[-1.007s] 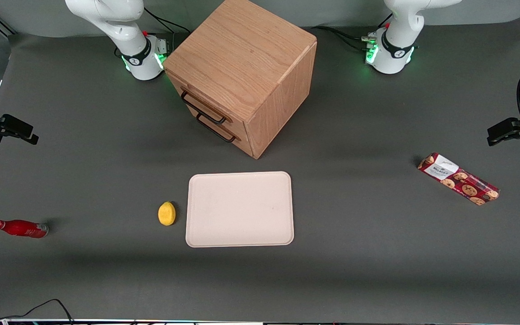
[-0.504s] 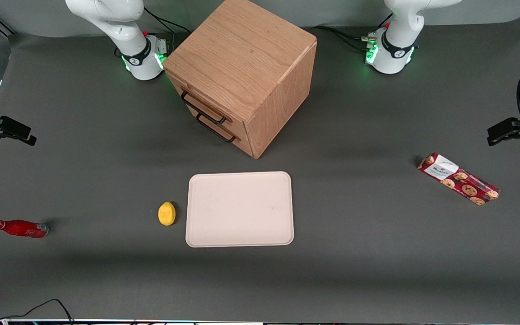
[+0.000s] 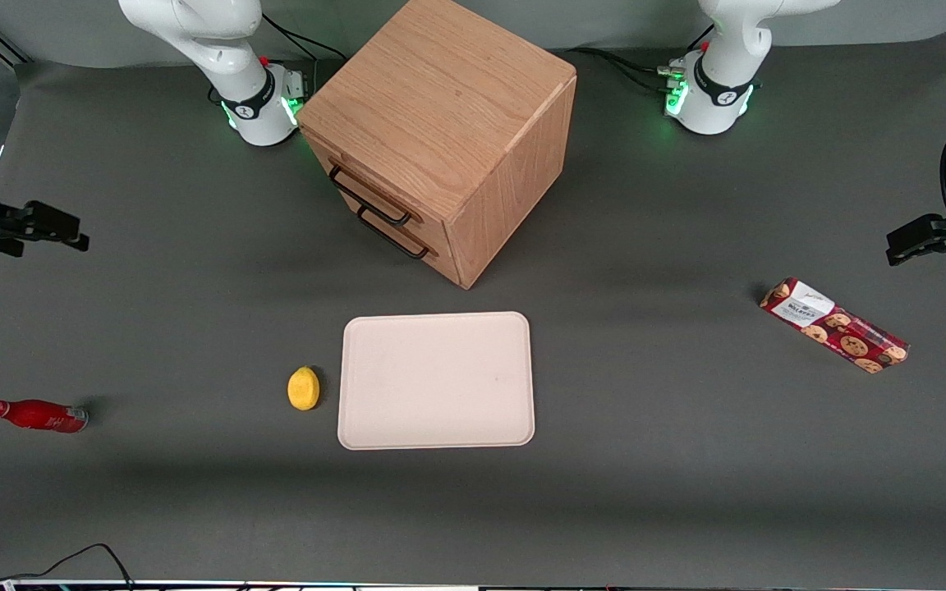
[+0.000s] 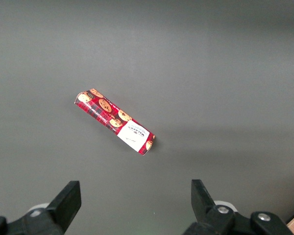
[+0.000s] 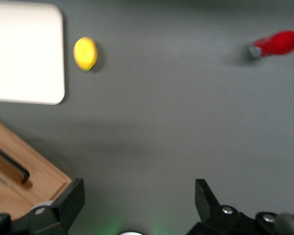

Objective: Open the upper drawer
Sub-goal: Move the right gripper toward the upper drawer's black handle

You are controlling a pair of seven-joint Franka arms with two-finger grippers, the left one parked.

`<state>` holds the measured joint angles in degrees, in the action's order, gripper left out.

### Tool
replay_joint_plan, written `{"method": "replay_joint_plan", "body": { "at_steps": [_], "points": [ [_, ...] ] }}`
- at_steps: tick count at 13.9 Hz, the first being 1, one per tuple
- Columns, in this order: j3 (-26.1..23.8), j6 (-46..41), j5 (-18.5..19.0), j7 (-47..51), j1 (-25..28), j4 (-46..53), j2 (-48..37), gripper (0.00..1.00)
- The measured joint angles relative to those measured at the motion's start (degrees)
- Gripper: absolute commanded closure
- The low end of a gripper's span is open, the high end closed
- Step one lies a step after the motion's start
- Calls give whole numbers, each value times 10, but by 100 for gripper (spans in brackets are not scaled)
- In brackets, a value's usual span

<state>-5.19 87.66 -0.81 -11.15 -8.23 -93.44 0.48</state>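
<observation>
Upper drawer (image 3: pixel 362 187) sits shut in the light-oak cube cabinet (image 3: pixel 448 123), its thin black bar handle (image 3: pixel 369 198) just above the matching handle of the lower drawer (image 3: pixel 395 232). The cabinet stands between the two arm bases, farther from the front camera than the pale rectangular tray (image 3: pixel 437 380).

The gripper (image 5: pixel 139 198) hangs over bare grey table (image 3: pixel 194 271) toward the working arm's end, well apart from the cabinet, its two black fingers (image 5: pixel 68 200) spread wide with nothing between them.

A yellow lemon (image 3: pixel 303 387) lies just beside the tray. A red bottle (image 3: pixel 36 415) lies on its side toward the working arm's end. Toward the parked arm's end lies a red cookie packet (image 3: pixel 833 325) printed with chocolate-chip cookies; its white label carries writing too small to read.
</observation>
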Motion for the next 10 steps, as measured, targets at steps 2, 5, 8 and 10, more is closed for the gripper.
{"method": "replay_joint_plan", "body": {
  "at_steps": [2, 5, 8, 10],
  "points": [
    [-31, -14, -11, -27, 2, -1, 0, 0],
    [-84, -23, -33, -39, 4, -4, 3, 0],
    [-140, -21, -46, -40, 7, -13, 13, 0],
    [-168, -2, -58, -42, 7, -30, 20, 0]
  ]
}}
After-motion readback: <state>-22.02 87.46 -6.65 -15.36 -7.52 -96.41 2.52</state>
